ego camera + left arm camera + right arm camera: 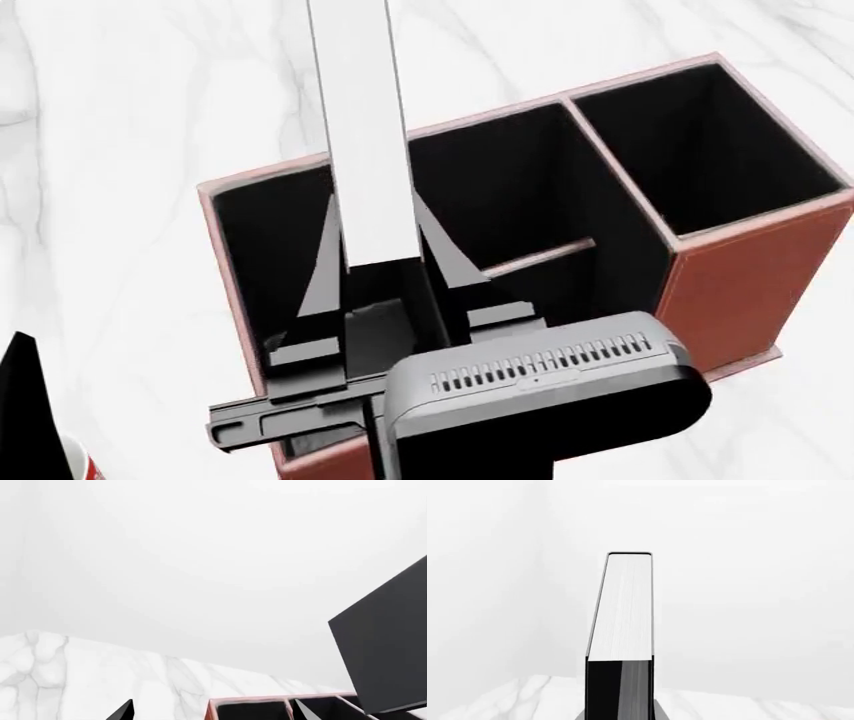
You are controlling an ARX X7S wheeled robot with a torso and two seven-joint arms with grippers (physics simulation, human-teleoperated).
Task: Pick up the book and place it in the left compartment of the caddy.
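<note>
My right gripper (374,205) is shut on the book (358,120), which stands upright with its white page edge toward the head camera. In the right wrist view the book (624,625) rises straight up from between the jaws of the right gripper (620,715). It hangs over the reddish-brown caddy (747,290), at the right side of the left compartment (267,240). Its lower end is hidden by the gripper. My left gripper (213,711) is open and empty beside the caddy (267,699). The book's black cover (387,645) shows in that view.
White marble tabletop (120,120) surrounds the caddy. The tall square bay (707,140) is at the caddy's right end, with a low divider (541,256) between two small bays. A red-and-white mug (84,468) sits at the bottom left of the head view.
</note>
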